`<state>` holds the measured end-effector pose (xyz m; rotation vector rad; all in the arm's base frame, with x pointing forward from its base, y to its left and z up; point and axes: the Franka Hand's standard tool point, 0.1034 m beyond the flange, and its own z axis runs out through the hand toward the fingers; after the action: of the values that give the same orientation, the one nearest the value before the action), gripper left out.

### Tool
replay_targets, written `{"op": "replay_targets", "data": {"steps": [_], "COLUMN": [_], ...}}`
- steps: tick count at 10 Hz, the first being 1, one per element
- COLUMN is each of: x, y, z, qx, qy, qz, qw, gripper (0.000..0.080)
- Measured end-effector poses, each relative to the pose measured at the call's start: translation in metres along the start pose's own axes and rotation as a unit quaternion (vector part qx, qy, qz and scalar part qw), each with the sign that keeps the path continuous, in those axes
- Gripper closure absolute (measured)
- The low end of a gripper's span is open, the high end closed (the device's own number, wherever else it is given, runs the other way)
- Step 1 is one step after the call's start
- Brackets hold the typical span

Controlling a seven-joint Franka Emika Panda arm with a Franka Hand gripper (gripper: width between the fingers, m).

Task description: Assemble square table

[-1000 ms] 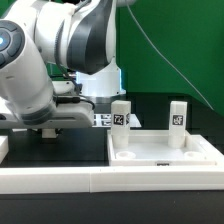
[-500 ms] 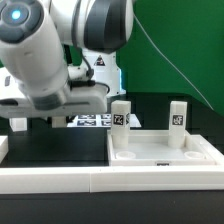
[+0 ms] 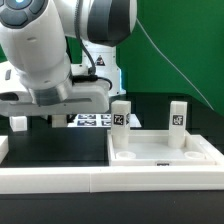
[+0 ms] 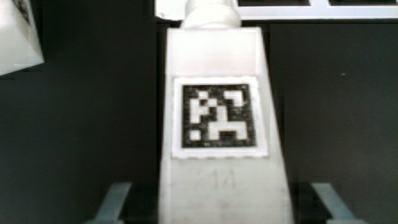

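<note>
In the wrist view a white table leg (image 4: 219,110) with a black-and-white tag runs lengthwise between my fingers (image 4: 118,200). My gripper (image 4: 221,200) is shut on its sides near one end. In the exterior view the gripper's fingertips show just below the arm's bulk. The square table slab (image 3: 165,155) lies flat at the lower right. Two tagged legs stand upright at its back corners, one (image 3: 121,113) nearer the arm and one (image 3: 177,113) further right.
The marker board (image 3: 88,120) lies on the black table behind the arm. A long white rail (image 3: 60,180) runs along the front. A small white piece (image 3: 18,123) shows at the exterior view's left beside the arm; I cannot tell what it is.
The arm has risen and swung over the exterior view's left half of the table, uncovering the marker board. The grip on the leg looks unchanged.
</note>
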<state>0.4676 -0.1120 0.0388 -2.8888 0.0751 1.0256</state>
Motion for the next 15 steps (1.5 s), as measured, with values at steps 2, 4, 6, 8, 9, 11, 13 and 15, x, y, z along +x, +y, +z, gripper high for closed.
{"op": "replay_targets", "data": {"steps": [2,4,6,8,9,11,13,15], "x": [-0.001,0.008,0.01,0.014,0.014,0.022,0.029,0.028], "y": [-0.011,-0.012,-0.006,-0.002,-0.009,-0.016,-0.019,-0.011], "z": [-0.037,-0.064,-0.06,-0.065,-0.072,-0.103,-0.116,-0.112], "qx": [-0.003,-0.011,-0.022,-0.037,-0.037,-0.046,-0.059,-0.074], "qy": [0.045,0.105,0.167,0.238,0.245,0.296,0.353,0.394], "qz": [-0.011,-0.016,-0.012,-0.011,-0.016,-0.021,-0.028,-0.025], "qw": [0.999,0.994,0.986,0.971,0.969,0.954,0.933,0.916], "gripper": [0.0509,0.0509,0.0509,0.0509,0.0509,0.0509,0.0509,0.0509]}}
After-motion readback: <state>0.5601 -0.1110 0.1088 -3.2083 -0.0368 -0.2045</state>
